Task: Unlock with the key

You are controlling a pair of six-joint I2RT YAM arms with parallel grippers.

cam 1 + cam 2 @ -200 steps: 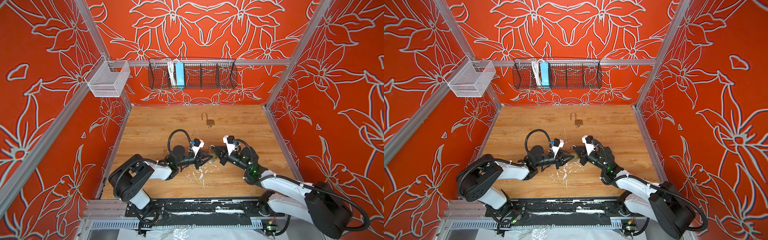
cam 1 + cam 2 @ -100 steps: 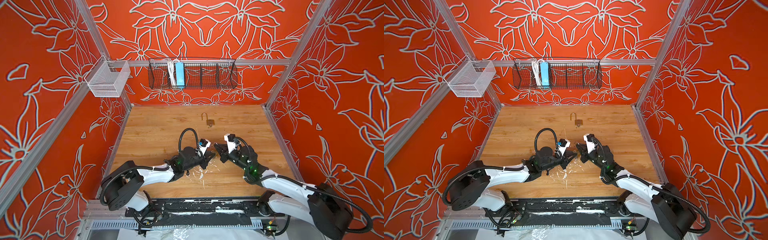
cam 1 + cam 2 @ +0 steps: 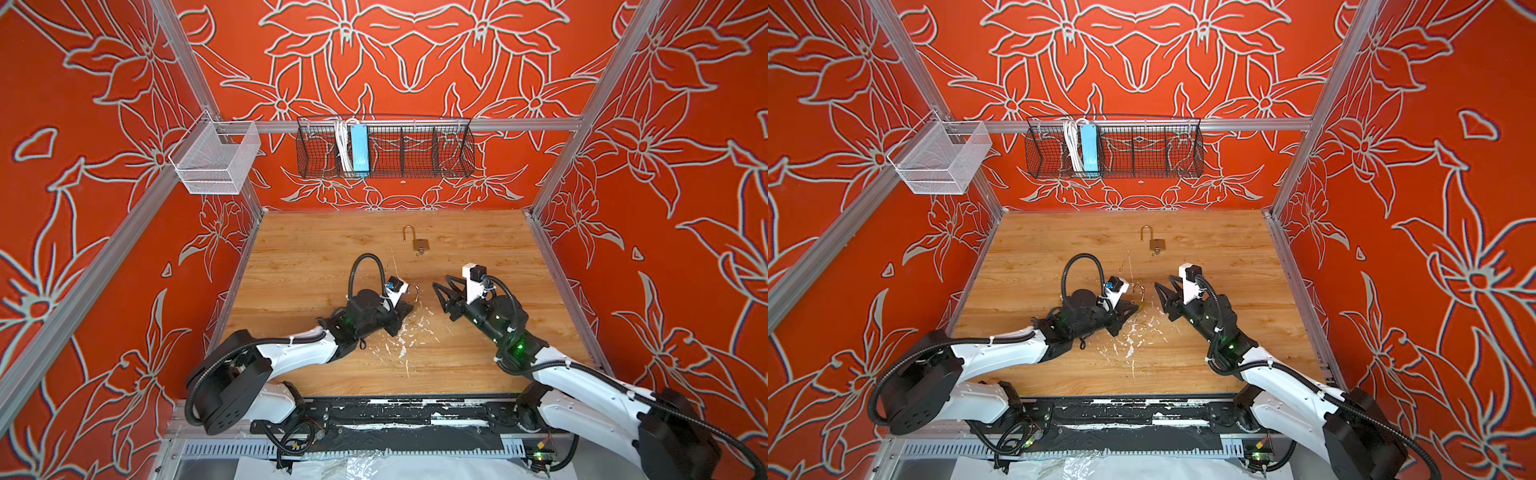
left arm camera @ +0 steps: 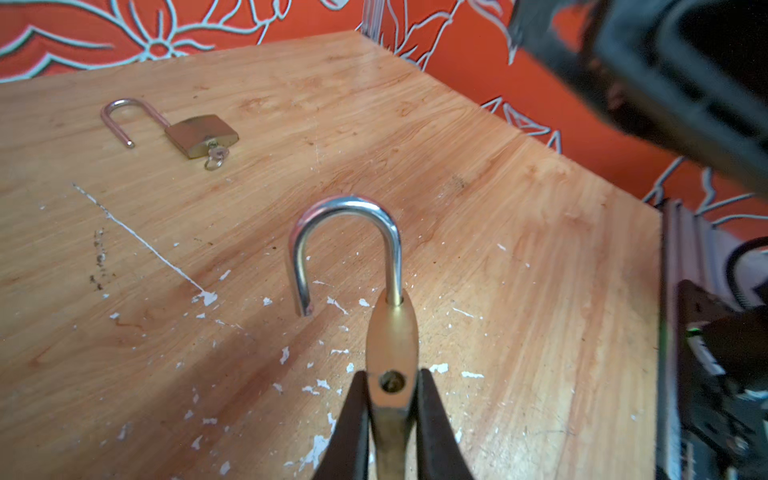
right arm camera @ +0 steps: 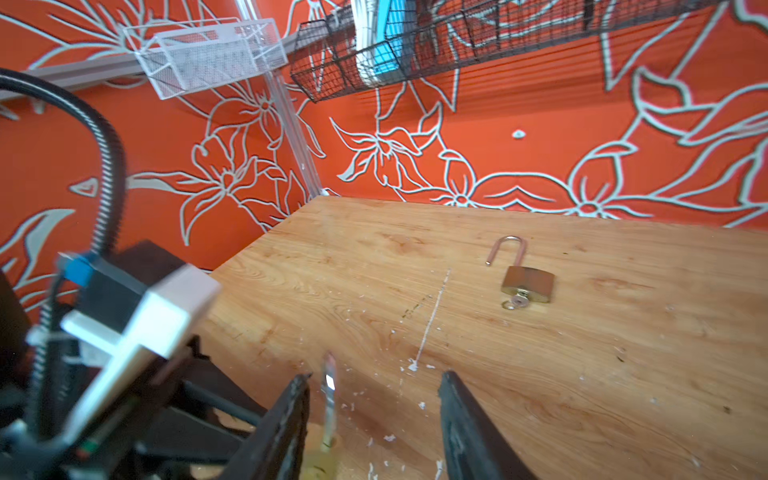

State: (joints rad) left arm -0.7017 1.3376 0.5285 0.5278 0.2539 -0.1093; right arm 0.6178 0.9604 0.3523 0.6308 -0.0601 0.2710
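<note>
My left gripper is shut on the body of a brass padlock. Its silver shackle stands swung open, one end free above the wood. In both top views this padlock shows just past the left gripper. My right gripper is open and empty, a short way right of the lock, whose shackle appears blurred beside one finger. No key shows on the held lock. A key sticks out of a second padlock.
The second brass padlock, its shackle open, lies flat towards the back of the wooden table. White paint flecks mark the wood near the grippers. A black wire basket and a white mesh basket hang on the walls.
My right gripper has opened and drawn back to the right, away from the padlock. The left hand has turned and shifted slightly to the left with the padlock still in its grip.
</note>
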